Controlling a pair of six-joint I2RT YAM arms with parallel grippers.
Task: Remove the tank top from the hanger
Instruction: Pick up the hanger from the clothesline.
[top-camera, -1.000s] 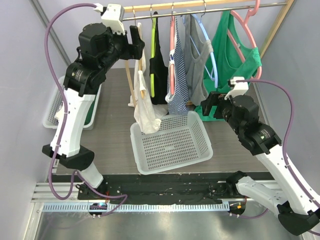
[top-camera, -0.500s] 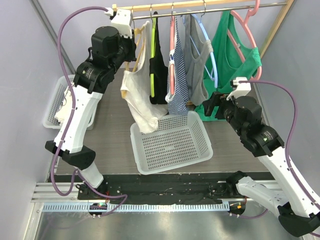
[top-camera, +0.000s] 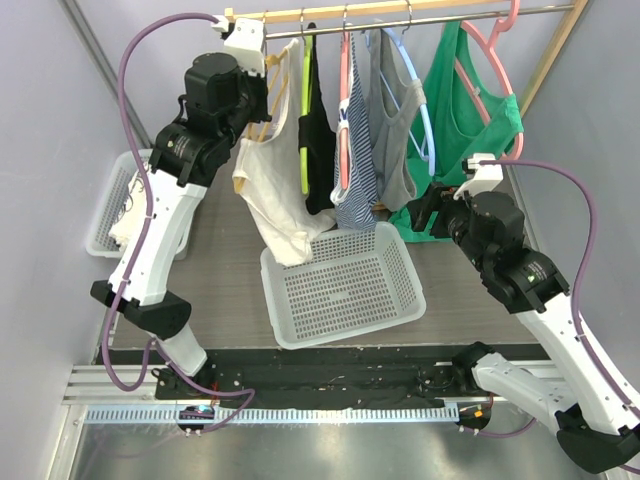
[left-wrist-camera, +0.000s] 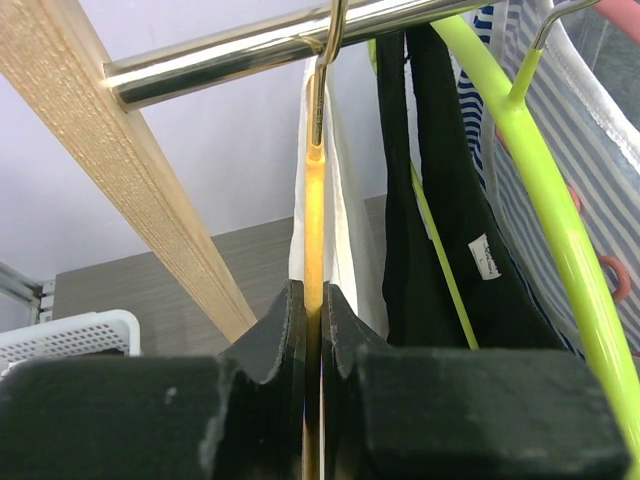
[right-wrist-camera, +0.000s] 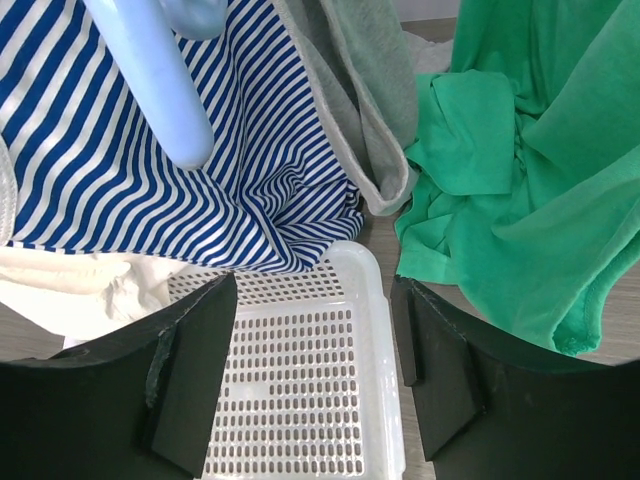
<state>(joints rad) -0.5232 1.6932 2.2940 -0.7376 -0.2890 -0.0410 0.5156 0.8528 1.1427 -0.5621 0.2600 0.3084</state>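
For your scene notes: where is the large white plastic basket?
Top view: the large white plastic basket sits mid-table, beneath the hanging cream tank top and blue-striped top.

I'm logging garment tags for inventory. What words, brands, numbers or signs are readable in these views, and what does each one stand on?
Sewn-in label, white, on the black tank top: there is some print, too small and blurred to read.
Everything else, in all three views: no readable words, brands, numbers or signs.

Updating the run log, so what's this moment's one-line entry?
left hand: shut on hanger | right hand: open, empty | white tank top: on hanger
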